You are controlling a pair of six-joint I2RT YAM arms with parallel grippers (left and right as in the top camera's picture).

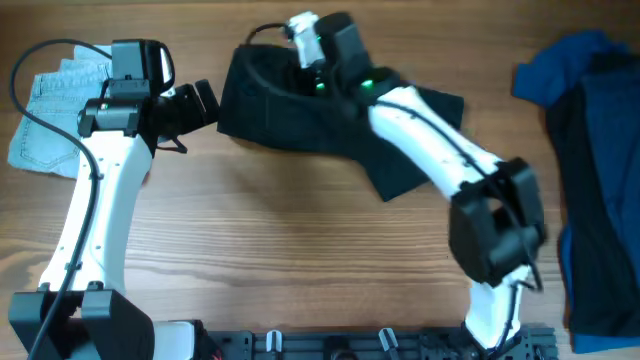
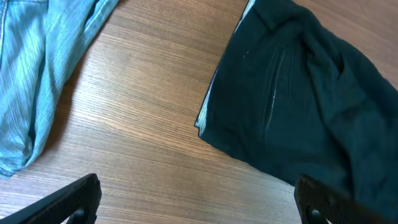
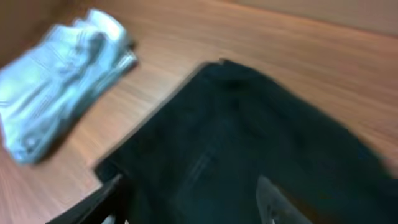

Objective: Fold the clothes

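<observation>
Black shorts [image 1: 270, 115] lie crumpled at the table's back middle, with a pale inner waistband edge showing in the left wrist view. My right gripper [image 1: 305, 45] hovers over their rear part; in the blurred right wrist view its gripper [image 3: 189, 208] is open, with the black shorts [image 3: 249, 124] below the spread fingers. My left gripper [image 1: 205, 100] sits just left of the shorts. It is open [image 2: 199, 211] over bare wood, with the black shorts [image 2: 298, 99] ahead to the right. Light-blue denim shorts [image 1: 50, 110] lie folded at the far left.
A royal-blue garment [image 1: 570, 65] and a dark navy one [image 1: 600, 180] are piled at the right edge. The denim shorts [image 2: 37, 74] fill the left of the left wrist view. The arm bases stand at the front edge of the wooden table [image 1: 300, 260].
</observation>
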